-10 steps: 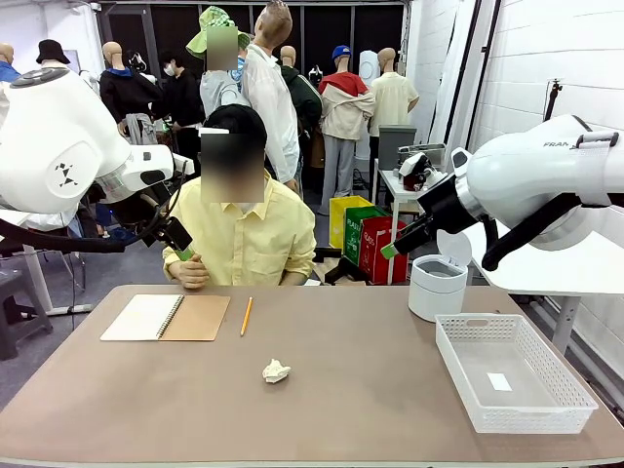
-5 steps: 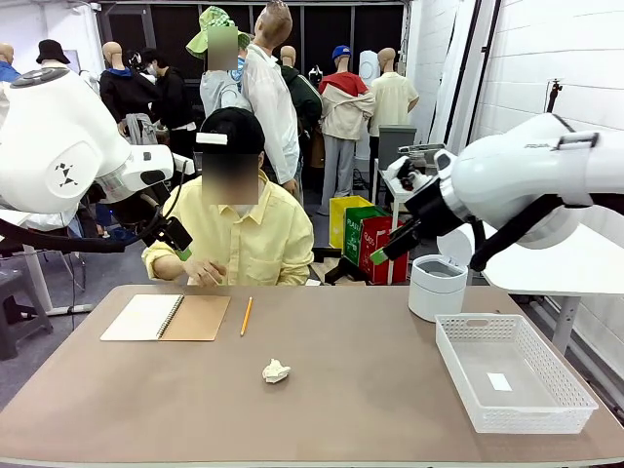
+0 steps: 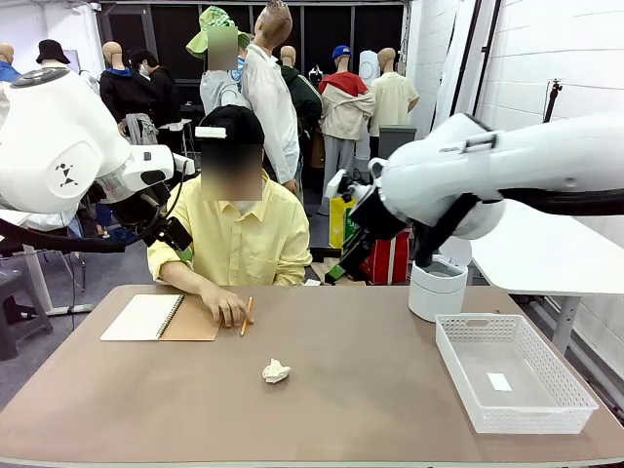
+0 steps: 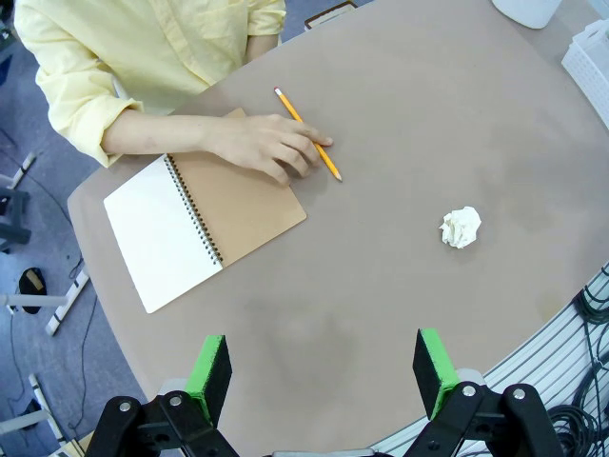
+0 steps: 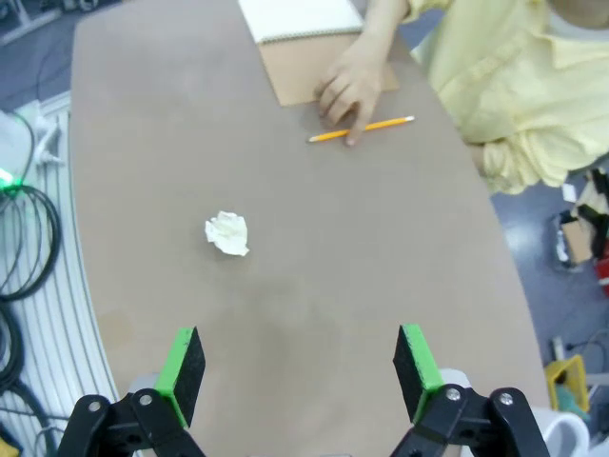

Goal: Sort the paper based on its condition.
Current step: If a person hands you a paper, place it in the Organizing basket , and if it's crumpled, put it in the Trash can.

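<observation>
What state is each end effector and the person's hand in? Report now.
Left end effector: open, empty.
Right end effector: open, empty.
Person's hand: resting on the spiral notebook, fingertips on the pencil.

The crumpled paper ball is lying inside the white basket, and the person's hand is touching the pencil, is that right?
Not quite: the crumpled paper ball lies on the bare table, well apart from the white basket, as the front view shows. The person's hand is indeed touching the pencil.
</observation>
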`<action>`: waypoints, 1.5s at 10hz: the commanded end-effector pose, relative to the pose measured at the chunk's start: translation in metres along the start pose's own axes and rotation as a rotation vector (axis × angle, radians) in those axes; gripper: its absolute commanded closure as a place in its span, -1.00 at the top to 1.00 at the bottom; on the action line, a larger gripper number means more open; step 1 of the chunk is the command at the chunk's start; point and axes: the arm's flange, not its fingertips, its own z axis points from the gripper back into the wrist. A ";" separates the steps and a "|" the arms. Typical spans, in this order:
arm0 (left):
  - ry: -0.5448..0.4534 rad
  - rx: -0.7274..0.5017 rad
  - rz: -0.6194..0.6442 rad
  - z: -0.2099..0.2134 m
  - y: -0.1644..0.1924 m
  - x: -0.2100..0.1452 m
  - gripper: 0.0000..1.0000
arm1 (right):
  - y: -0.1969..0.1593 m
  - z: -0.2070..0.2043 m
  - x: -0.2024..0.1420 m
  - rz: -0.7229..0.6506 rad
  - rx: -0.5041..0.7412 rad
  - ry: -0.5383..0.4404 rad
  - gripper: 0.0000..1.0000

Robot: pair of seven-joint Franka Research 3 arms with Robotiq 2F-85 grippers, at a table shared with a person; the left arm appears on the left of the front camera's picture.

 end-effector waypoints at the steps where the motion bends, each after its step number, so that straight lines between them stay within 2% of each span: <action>1: -0.006 -0.002 0.000 0.000 0.001 0.000 1.00 | -0.006 -0.017 0.022 0.080 0.009 0.076 1.00; 4: -0.006 -0.002 0.000 0.000 0.001 0.000 1.00 | 0.002 -0.039 0.045 0.131 0.004 0.148 1.00; 5: -0.006 -0.002 0.000 0.000 0.001 0.000 1.00 | 0.006 -0.035 0.030 0.104 0.019 0.081 1.00; 10: -0.006 -0.002 0.000 0.000 0.001 0.000 1.00 | 0.003 -0.036 0.036 0.107 0.010 0.091 1.00; 15: -0.006 -0.002 0.000 0.000 0.001 0.000 1.00 | 0.021 -0.118 0.049 0.272 0.078 0.196 1.00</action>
